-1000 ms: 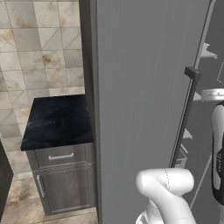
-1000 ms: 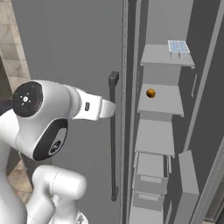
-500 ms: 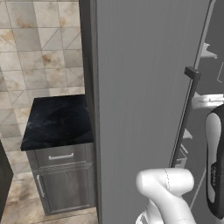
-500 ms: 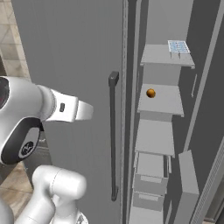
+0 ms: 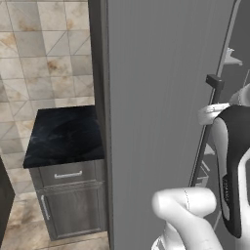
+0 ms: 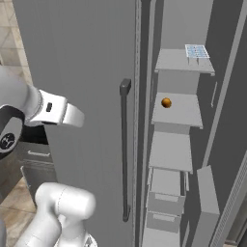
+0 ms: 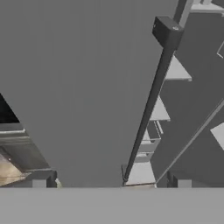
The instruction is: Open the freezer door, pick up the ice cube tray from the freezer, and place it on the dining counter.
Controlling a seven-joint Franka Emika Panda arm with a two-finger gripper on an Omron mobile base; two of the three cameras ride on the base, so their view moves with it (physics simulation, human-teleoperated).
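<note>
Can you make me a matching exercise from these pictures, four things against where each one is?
Things:
1. tray
2. orange ball
3. handle
4. drawer cabinet

Places:
A. second shelf down
B. on the door's edge, upright
C. top shelf
D. left of the door, by the tiled wall

Pairs: 1-C, 2-A, 3-B, 4-D

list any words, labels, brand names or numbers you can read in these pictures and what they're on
None can be read: no text shows clearly on anything here.
The freezer door is plain brushed grey, with no brand or badge; its handle is bare.
The ice cube tray shows a grid of compartments, no print.
The small drawer cabinet carries no label.
A faint light mark on the arm's dark cover is too small and blurred to read.
</note>
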